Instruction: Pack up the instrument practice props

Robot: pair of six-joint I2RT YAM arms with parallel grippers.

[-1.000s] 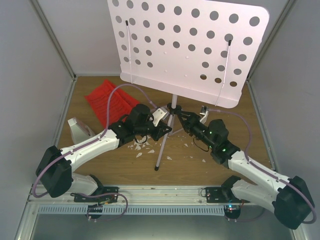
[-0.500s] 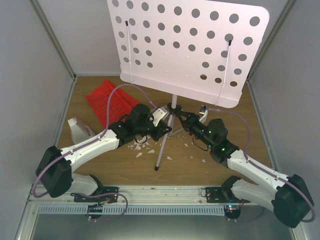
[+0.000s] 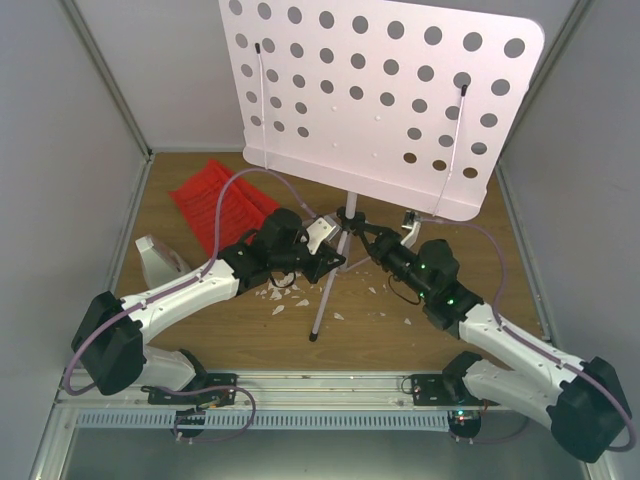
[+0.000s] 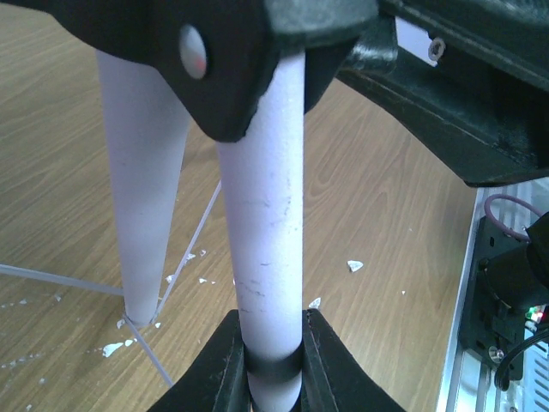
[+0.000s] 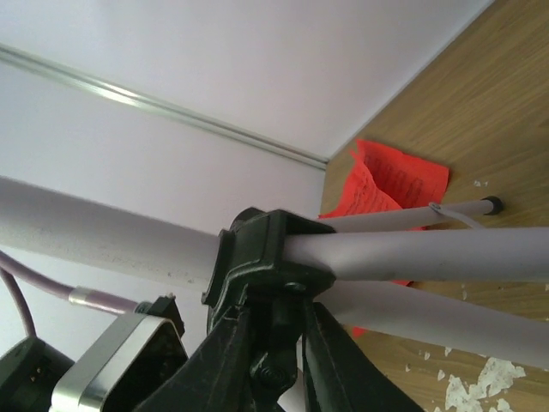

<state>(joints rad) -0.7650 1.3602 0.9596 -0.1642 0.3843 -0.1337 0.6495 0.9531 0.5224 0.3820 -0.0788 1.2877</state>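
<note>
Music-stand [image 3: 348, 212] stands upright on the counter [image 3: 250, 330] with its tripod spread, so I judge the packing to be at its first step, folding the stand down. Nearest, on the arm-base side of the black hub [image 5: 266, 249] where the tubes meet, one silver leg [image 3: 322, 305] slants down to the counter among white crumbs [image 3: 280, 295]. At the hub both tools are engaged. The left tool [image 4: 274, 360] is drawn narrow around a white tube [image 4: 270, 257] just below the hub, leg or centre pole I cannot tell. The right tool [image 5: 273, 352] pinches the hub's black collar from the other side. Left of the hub, slightly nearer and well apart, sits the white metronome [image 3: 158, 262]. Left of the hub and farther back, the red ribbed sheets [image 3: 225, 205] lie flat. Above and behind the hub, the pale perforated plate [image 3: 350, 140] tilts on top. The next move probably calls for one tool to steady the tube while the other works the collar so the legs fold, without letting the top-heavy plate tip
</note>
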